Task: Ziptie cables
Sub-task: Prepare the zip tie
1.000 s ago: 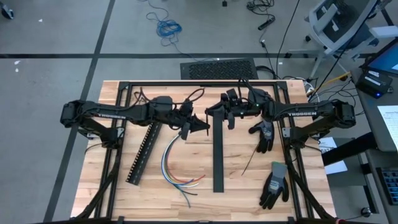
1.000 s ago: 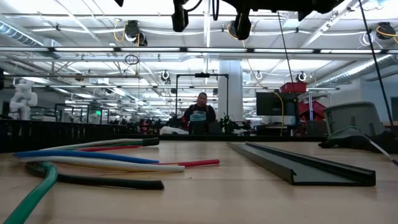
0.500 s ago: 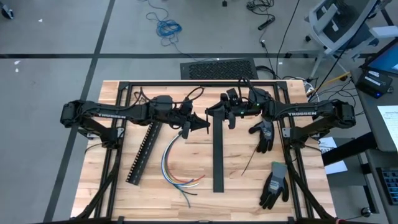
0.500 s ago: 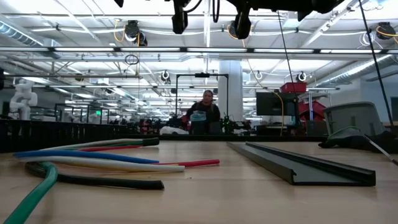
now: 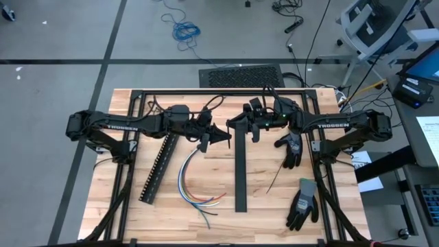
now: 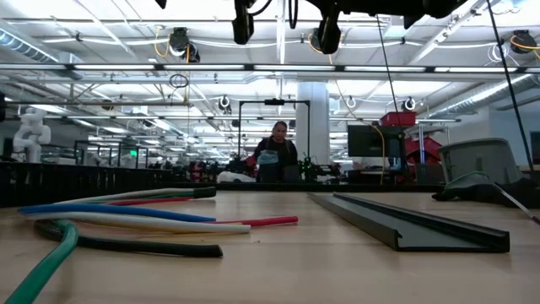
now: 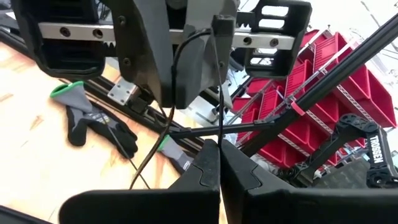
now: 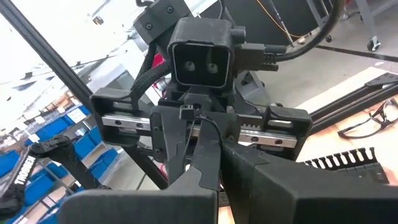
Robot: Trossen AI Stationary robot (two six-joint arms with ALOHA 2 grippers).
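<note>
High view shows the left pincer [image 5: 225, 136] raised over the middle of the table [image 5: 274, 206], its fingers pressed together and holding a thin black zip tie. Facing it across a small gap is the right pincer [image 5: 233, 123], also fully closed on a thin black zip tie, its tip above the far end of a long dark channel strip [image 5: 240, 178]. The two arms reach inward from opposite sides and nearly meet tip to tip. In the left wrist view the left pincer's own fingers [image 7: 205, 171] lie flat against each other, with the other arm's wrist camera housing just beyond them; the right wrist view shows the right pincer's closed pair of fingers [image 8: 208, 165] pointing at the left arm's camera.

Below the left pincer, the cables [image 5: 188, 180] lie loose on the wood in a curved fan of yellow, green, blue, white and red strands, between a black slotted wire duct [image 5: 156, 168] on the left side and the channel strip on the right. Neither pincer touches them. In the low view the cables [image 6: 126, 215] stretch across the near left of the table, and the channel strip [image 6: 405, 224] runs away on the right.

To the right of the channel strip lies a thin black zip tie [image 5: 275, 177]. One grey and black work glove [image 5: 291, 147] rests under the right arm, and a second glove [image 5: 302, 203] lies nearer the table's front edge. A person [image 6: 274, 152] is visible far back in the room.
</note>
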